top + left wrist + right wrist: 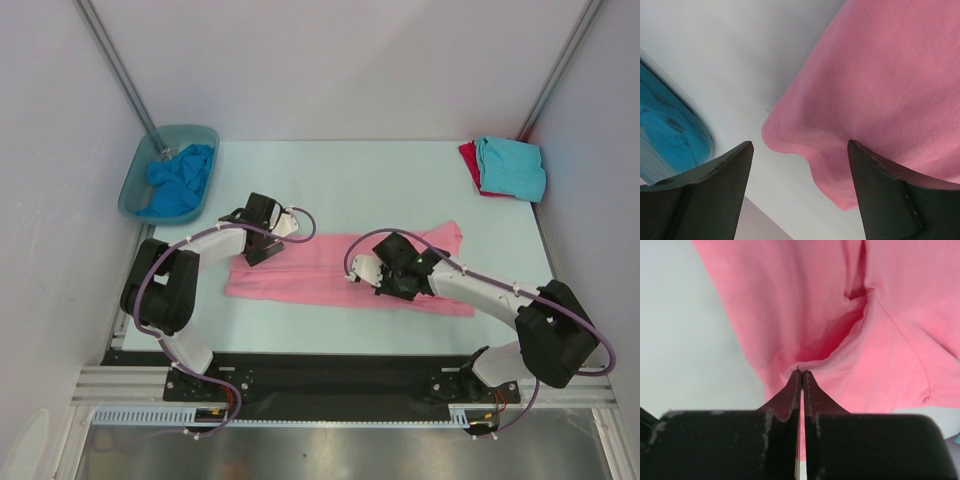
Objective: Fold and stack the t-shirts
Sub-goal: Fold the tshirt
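Overhead view is bright and even, soft light from above, so the arms (480, 287) only throw faint shadows on the surface (350, 190). No real glare, just a dull sheen on the metal strip (330, 450) down front. Wrist views are rougher: the fingers (705, 195) of the left hand (799, 145) sit dark and fuzzy up close, the tub (667, 127) at the edge is smeared, and the pink t-shirt (790, 305) has deeper shadow in its folds.
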`<state>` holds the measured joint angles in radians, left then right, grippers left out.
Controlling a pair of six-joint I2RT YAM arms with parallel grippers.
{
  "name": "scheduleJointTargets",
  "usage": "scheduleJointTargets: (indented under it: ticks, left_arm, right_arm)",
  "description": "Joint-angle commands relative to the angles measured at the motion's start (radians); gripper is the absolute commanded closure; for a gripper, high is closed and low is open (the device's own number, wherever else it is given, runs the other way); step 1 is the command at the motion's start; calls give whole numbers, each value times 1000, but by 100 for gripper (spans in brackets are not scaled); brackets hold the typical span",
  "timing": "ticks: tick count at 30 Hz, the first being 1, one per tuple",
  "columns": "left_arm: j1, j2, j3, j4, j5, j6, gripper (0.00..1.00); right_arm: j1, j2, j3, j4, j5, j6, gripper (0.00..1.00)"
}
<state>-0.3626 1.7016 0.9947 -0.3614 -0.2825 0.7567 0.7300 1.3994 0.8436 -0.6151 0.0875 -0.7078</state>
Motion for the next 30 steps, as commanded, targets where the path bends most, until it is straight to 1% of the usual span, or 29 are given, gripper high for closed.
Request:
scheduleJointTargets:
  ticks: [1, 8, 9, 13, 14, 16, 19, 23, 26, 28, 29, 30]
  left_arm:
    - [-6, -22, 5, 7, -9, -10, 17]
    - [-4, -17, 13, 6, -15, -8, 17]
    - [-6, -16, 13, 4, -12, -7, 17]
    - [-4, -14, 16, 3, -18, -8, 17]
    - [-4, -17, 16, 2, -18, -7, 18]
    - [-4, -20, 16, 1, -20, -5, 18]
    - [-4, -20, 16, 1, -21, -3, 17]
    - [-4, -14, 18, -1, -21, -7, 17]
    - [-4, -14, 13, 7, -21, -7, 17]
    - [-4, -16, 9, 13, -20, -7, 17]
    - [-4, -13, 5, 19, -20, -7, 17]
    - [-4, -11, 7, 22, -21, -7, 17]
  right_arm:
    - [19, -27, 17, -29, -46, 8, 100]
    - [42, -31, 22, -81, -75, -7, 100]
    - [45, -30, 23, -84, -110, -7, 100]
    - [51, -14, 28, -121, -123, -19, 99]
    - [52, -5, 28, -130, -124, -24, 93]
    - [54, 0, 25, -143, -129, -25, 76]
    - [52, -13, 18, -121, -114, -24, 68]
    - [36, -34, 29, -54, -72, -2, 66]
    - [3, -46, 38, 14, -20, 5, 67]
    - [-41, -50, 48, 73, 3, -2, 71]
    - [-62, -51, 49, 102, 14, 5, 78]
    - [-99, -48, 51, 151, 38, 8, 100]
